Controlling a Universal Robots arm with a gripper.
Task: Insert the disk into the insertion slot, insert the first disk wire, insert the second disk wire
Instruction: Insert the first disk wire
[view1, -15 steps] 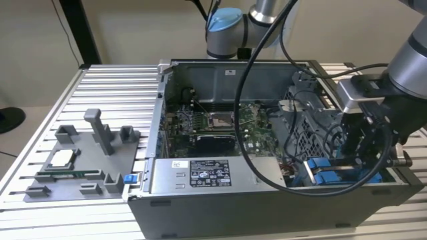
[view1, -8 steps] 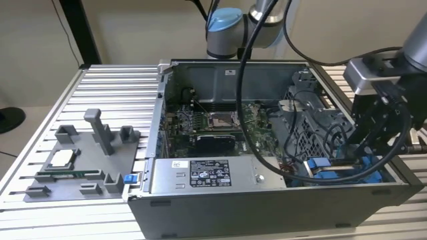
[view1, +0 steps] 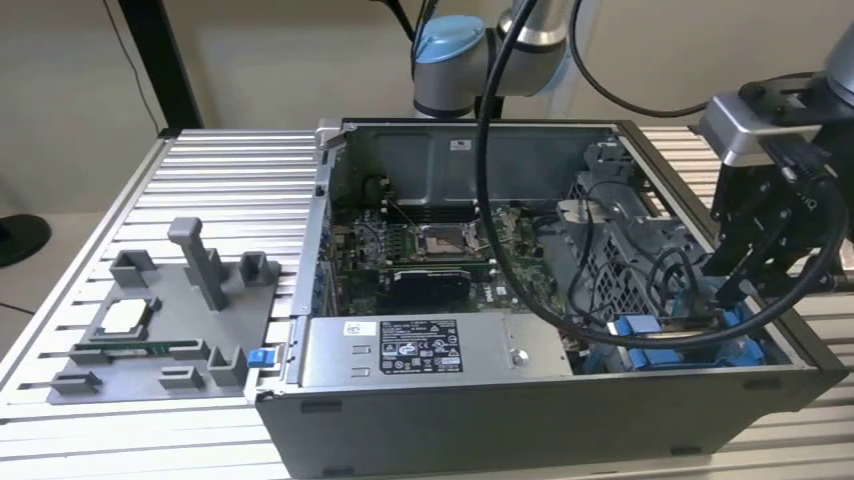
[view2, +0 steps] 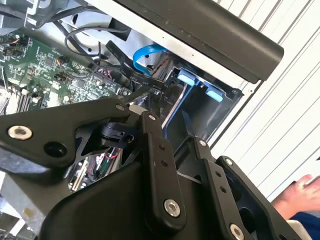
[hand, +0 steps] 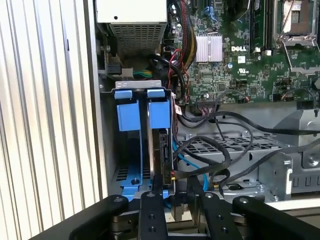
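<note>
Surveying ribbed silver metal counter (view1: 200, 160) carrying an open grey steel computer case (view1: 534, 420). Locating black linked claw (view1: 737, 288) hanging low over the case's corner on the exterior view's right, just above the insertion slot of bright blue plastic rails and grey perforated walls (hand: 131, 184). Seeing it spread, not pressed together or pinching anything.

Finding flat silver-grey disk in its blue plastic carrier frame (hand: 164, 150) sitting inside that slot, standing on edge, close beside a second blue carrier (hand: 128, 114). Judging long axis as running along the rails, from the blue pull-tab end towards the end nearest the claw. Noting narrow edge turned to the first wrist view, broad faces turned to the rails on either side. Judging insertion as complete or nearly so.

Noting loose black wires (hand: 229, 159) and a thin blue wire (view2: 140, 52) looping just beside the disk. Not confirming any plug as seated.

Assessing handling:
- Expecting disk to be rigid, dense, smooth-sided and shock-sensitive.
- Advising hold across the blue frame's long edges, avoiding label face and circuit side.
- Expecting wires to be light, limp yet springy.
- Advising hold on the moulded plug, not the cord.
</note>
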